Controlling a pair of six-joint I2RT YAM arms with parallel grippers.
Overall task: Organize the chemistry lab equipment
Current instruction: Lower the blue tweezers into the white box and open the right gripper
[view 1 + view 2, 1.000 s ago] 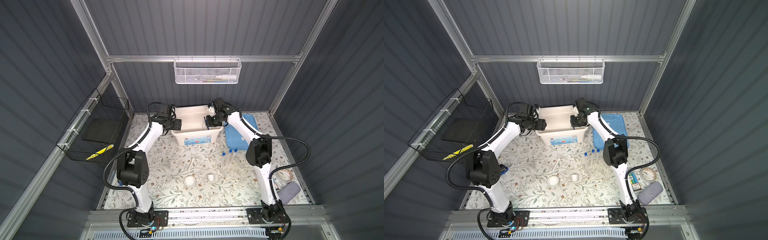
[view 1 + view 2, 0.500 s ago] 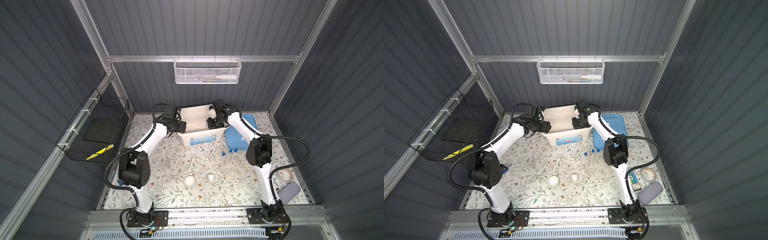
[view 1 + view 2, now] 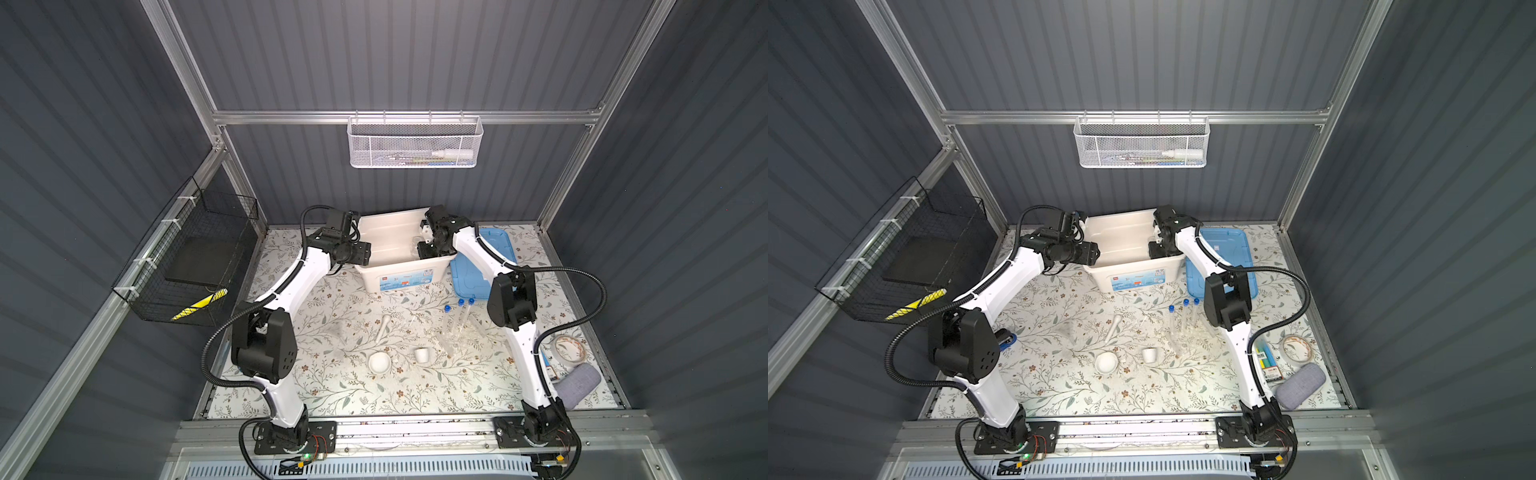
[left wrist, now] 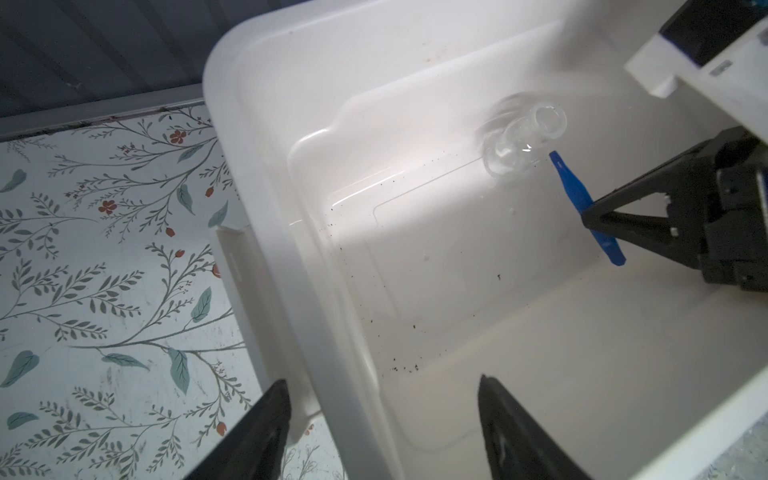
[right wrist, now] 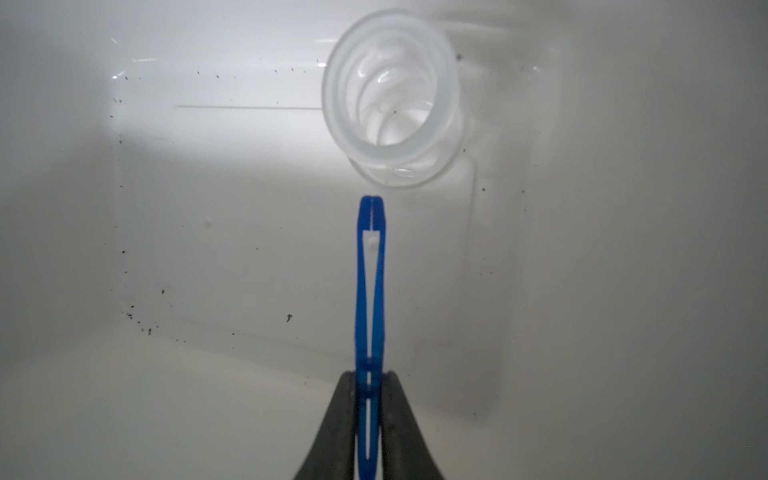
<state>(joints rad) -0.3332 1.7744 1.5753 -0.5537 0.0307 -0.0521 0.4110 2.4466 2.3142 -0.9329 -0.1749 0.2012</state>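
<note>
Counter (image 3: 332, 386), floral cover, carries everything. White bin (image 3: 374, 277) stands open at its far end and serves as the landmark.

Blue lid (image 3: 469, 277) lies flat just beside the bin, on the right arm's side.

Left gripper (image 4: 380, 384): jaws open wide, astride the bin's side wall, one finger outside over the counter and one inside. Contact with the wall: cannot tell.

Right gripper (image 5: 369, 376) is inside the bin at the opposite wall, jaws closed on the blue tweezers (image 4: 574, 190).

Clear rack (image 3: 451, 338) is on the counter in front of the bin's labelled wall, well apart from it, with three blue-capped test tubes (image 3: 461, 301). Whether they sit in it is too faint to tell.

Mortar bowl (image 3: 379, 362), pestle (image 3: 384, 326) and small white cup (image 3: 421, 354) are also in front of the bin, apart from one another.

Glass flask (image 5: 390, 99) stands upright on the bin floor, its mouth just beyond the pinched tweezer tips.
</note>
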